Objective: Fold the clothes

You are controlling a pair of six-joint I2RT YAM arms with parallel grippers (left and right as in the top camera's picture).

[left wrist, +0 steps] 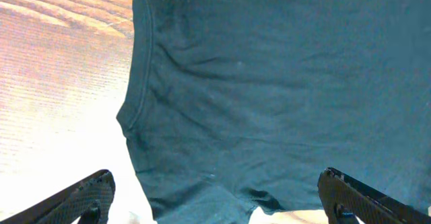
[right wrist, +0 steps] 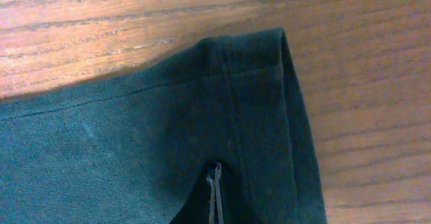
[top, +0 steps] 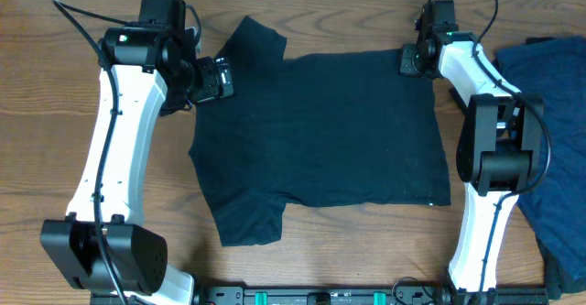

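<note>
The dark teal-black T-shirt (top: 320, 131) lies spread flat on the table, sleeves at the left and hem at the right. My left gripper (top: 212, 78) is open above the shirt's far left edge. In the left wrist view its two fingers (left wrist: 222, 207) hover well above the T-shirt (left wrist: 269, 83) without closing on it. My right gripper (top: 414, 62) sits on the shirt's far right corner. In the right wrist view its fingers (right wrist: 214, 183) are pressed together on the fabric just inside the hemmed corner (right wrist: 256, 69).
A second, lighter navy garment (top: 554, 122) lies bunched at the table's right edge, beside the right arm. Bare wooden table (top: 55, 140) surrounds the shirt. A dark rail runs along the front edge (top: 320, 296).
</note>
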